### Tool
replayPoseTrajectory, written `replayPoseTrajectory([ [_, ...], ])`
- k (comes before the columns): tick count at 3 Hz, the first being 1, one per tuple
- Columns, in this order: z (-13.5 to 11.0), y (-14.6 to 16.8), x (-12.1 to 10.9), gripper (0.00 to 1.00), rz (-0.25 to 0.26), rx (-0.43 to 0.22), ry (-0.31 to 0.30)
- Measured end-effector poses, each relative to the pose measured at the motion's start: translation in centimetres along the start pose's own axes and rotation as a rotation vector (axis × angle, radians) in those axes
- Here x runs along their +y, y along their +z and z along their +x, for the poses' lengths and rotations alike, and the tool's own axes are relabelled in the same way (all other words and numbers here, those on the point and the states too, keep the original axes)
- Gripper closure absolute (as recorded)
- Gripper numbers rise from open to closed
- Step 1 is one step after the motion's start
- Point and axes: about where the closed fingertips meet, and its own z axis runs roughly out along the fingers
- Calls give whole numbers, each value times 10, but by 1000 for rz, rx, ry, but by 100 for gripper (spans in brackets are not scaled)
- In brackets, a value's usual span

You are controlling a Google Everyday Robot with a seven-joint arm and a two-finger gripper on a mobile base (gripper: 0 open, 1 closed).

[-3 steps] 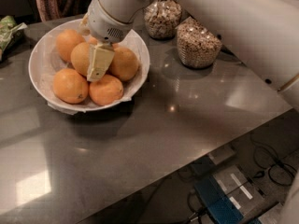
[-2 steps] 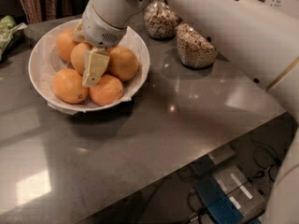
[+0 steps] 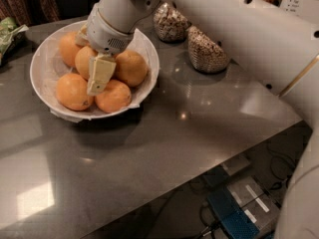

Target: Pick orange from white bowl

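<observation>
The white bowl (image 3: 40,71) with a crinkled paper liner stands at the back left of the grey table. It holds several yellow-orange fruits. My gripper (image 3: 97,83) reaches down into the bowl from the upper right, its pale part lying against the middle of the pile. It is between a paler orange (image 3: 84,61) on its left and another orange (image 3: 131,67) on its right. Two more oranges (image 3: 73,91) (image 3: 114,96) lie at the front of the bowl, one (image 3: 69,47) at the back. The wrist hides part of the pile.
Two glass jars of nuts (image 3: 168,22) (image 3: 205,53) stand right of the bowl, under my arm. A green packet (image 3: 10,32) lies at the far left edge. The table's edge runs diagonally at the right; a blue box (image 3: 233,218) and cables lie on the floor below.
My gripper has edged slightly left and lower into the pile of oranges. The fruits and the bowl have stayed in place.
</observation>
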Motion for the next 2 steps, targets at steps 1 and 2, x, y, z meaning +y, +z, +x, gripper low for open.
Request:
replayPoseTrajectory([
  [1,-1,-2,0,24,1,1,1],
  [2,18,-18,8,22,40,35,58],
])
